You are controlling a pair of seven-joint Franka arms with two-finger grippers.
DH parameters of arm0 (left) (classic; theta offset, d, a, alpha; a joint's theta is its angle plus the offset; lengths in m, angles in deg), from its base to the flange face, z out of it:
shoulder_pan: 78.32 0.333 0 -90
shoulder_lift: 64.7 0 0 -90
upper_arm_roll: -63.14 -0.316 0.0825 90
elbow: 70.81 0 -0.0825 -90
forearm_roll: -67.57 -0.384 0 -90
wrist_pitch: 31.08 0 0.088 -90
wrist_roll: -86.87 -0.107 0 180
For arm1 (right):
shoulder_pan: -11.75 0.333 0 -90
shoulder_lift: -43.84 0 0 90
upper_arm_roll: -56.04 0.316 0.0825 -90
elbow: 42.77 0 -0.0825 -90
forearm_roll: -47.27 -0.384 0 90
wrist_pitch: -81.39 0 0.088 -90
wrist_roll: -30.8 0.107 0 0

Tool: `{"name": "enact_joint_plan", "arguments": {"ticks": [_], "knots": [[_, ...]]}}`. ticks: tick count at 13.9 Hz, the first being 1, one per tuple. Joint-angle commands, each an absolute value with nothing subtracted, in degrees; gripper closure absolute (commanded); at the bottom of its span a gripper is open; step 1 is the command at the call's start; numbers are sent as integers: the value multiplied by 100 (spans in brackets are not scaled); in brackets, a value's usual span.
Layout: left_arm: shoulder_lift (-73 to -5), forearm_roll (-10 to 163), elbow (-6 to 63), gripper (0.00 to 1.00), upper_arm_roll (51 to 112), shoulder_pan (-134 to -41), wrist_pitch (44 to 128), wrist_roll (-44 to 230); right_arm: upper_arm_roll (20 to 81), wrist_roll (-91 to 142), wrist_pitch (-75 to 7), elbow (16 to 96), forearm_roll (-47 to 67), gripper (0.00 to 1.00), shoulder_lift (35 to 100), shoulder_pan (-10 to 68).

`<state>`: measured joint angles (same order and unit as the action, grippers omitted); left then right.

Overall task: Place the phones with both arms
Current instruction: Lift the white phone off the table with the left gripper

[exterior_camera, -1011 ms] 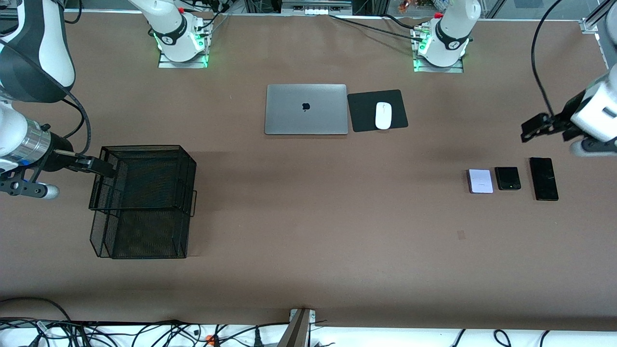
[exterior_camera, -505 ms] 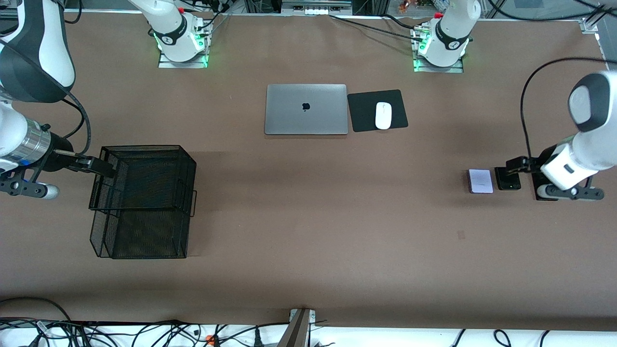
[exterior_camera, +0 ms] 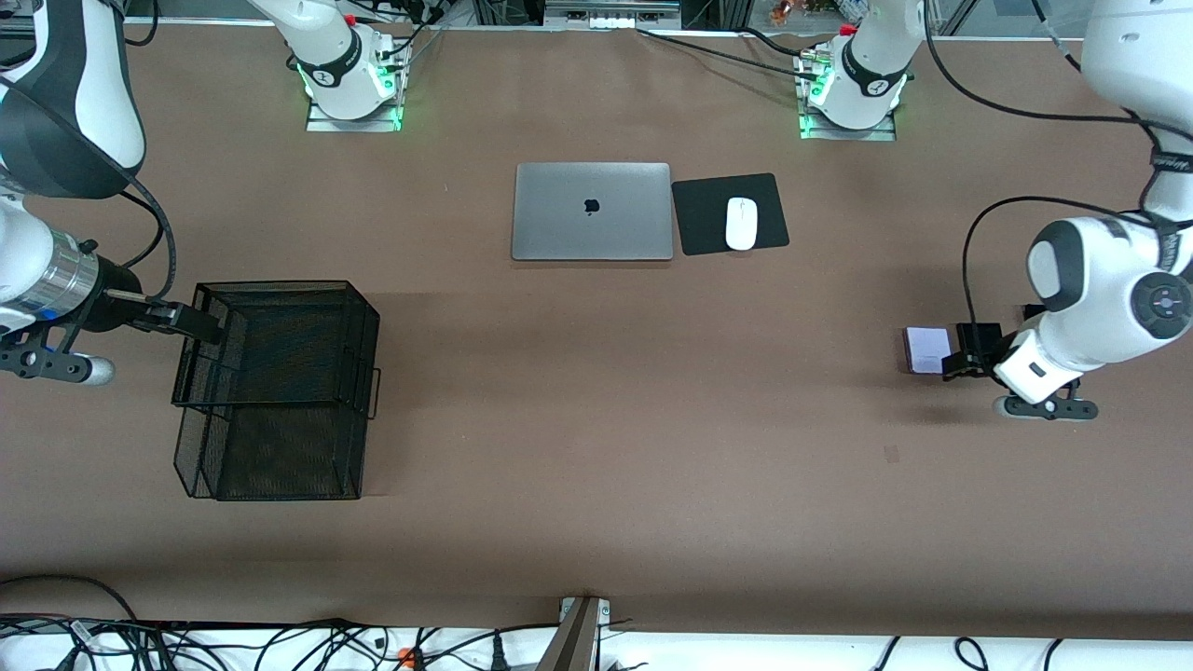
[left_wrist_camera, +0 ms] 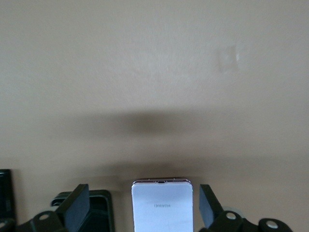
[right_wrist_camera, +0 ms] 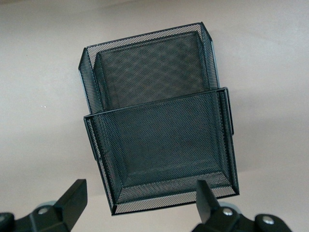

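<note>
The pale lilac-white phone (exterior_camera: 926,349) lies flat toward the left arm's end of the table. In the left wrist view it (left_wrist_camera: 162,205) sits between my open left fingers (left_wrist_camera: 77,205). My left gripper (exterior_camera: 969,360) is low over the small black phone (exterior_camera: 977,333), which lies beside the lilac one and is mostly covered. That black phone shows in the left wrist view (left_wrist_camera: 100,212). The long black slab is hidden by the left arm in the front view; its edge (left_wrist_camera: 5,193) shows in the left wrist view. My right gripper (exterior_camera: 200,323) waits open at the mesh basket's rim.
The black mesh basket (exterior_camera: 359,308) stands at the right arm's end and fills the right wrist view (right_wrist_camera: 154,104). A closed silver laptop (exterior_camera: 592,212) and a white mouse (exterior_camera: 741,224) on a black pad (exterior_camera: 694,214) lie mid-table, near the bases.
The left arm has swung down and across, from above the long slab to low over the small black and lilac phones. The right arm has not moved.
</note>
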<state>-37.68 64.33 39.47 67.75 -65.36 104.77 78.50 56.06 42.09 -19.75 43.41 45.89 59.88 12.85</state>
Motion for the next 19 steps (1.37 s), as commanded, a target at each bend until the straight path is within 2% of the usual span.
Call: {"name": "enact_joint_plan", "arguments": {"ticks": [1,5,8,19], "knots": [[-3939,6352,4484,0,6780,-6514,11005,7922,5621,4214,-1986,4380,4587,0,5922,1281],[-3947,6352,5178,0,6780,-6496,11936,8054,5621,4214,-1986,4380,4587,0,5922,1281],[-3939,6352,5478,0,6780,-6478,12281,8186,5621,4214,-1986,4380,4587,0,5922,1281],[-3746,6352,5734,0,6771,-6382,12765,8371,5621,4214,-1986,4380,4587,0,5922,1281]]}}
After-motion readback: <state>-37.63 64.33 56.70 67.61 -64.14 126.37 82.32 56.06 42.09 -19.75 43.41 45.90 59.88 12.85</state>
